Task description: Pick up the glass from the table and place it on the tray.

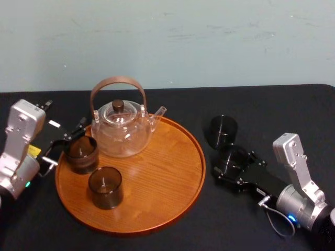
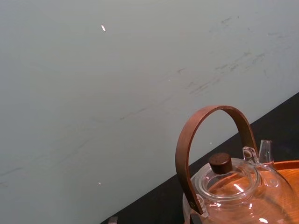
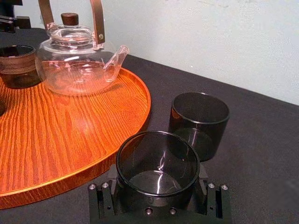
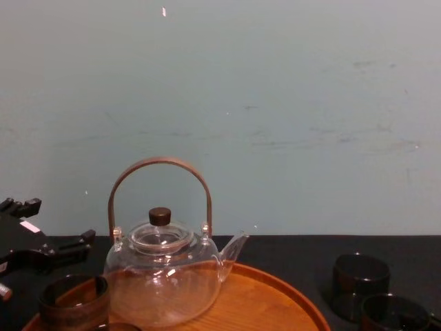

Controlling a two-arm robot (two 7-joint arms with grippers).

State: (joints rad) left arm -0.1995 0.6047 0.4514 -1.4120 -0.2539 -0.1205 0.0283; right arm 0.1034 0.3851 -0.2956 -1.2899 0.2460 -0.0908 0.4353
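- The right gripper [image 1: 233, 163] sits low on the black table [image 1: 272, 110], to the right of the tray [image 1: 157, 209], with its jaws open around a smoky glass [image 3: 158, 163].
- That smoky glass stands upright and empty, its base down at table level. It is off the tray and just beside the raised rim.
- A second dark glass [image 1: 223, 130] stands just beyond that one, farther from the robot. The two are very close, and I cannot tell whether they touch.
- The tray is round, orange-brown wood with a low rim, and it lies flat in the middle of the table.
- A clear glass teapot [image 1: 121, 130] stands at the back of the tray, its brown hoop handle upright and its spout pointing right, toward the dark glasses.
- Two brown glasses stand on the tray's left part — one brown glass [image 1: 81, 154] near the left rim beside the teapot, and the nearer brown glass [image 1: 105, 187] closer to the robot.
- The left gripper [image 1: 67, 142] hangs at the tray's left edge, jaws spread wide and holding nothing — the rim-side brown glass stands right at its fingers.
- In the chest view the left gripper's fingers are above that glass's rim.
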